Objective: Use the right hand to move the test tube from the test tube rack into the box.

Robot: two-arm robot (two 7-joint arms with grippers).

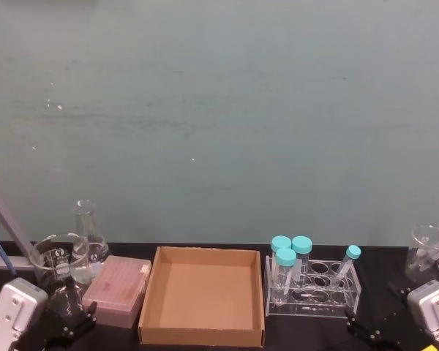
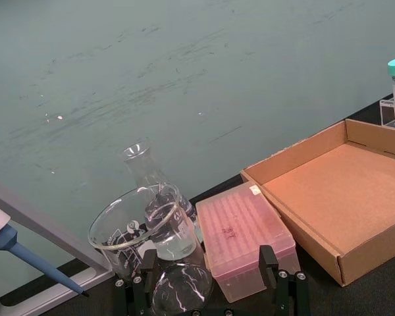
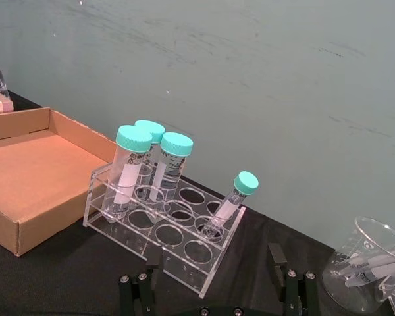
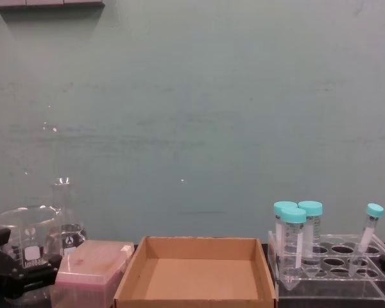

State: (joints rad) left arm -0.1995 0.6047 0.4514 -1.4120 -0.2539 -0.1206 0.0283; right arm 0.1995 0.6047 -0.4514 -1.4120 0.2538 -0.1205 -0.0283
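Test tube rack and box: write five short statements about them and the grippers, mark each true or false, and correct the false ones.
1. The slim test tube leans in the test tube rack. True.
2. The box already holds a tube. False: its floor is bare.
3. Three wider tubes stand at the rack's end nearer the box. True.
4. The right hand grips the test tube. False: it is open, short of the rack.
5. The pink box lies on the box's right. False: it lies on its left, by the open left gripper.
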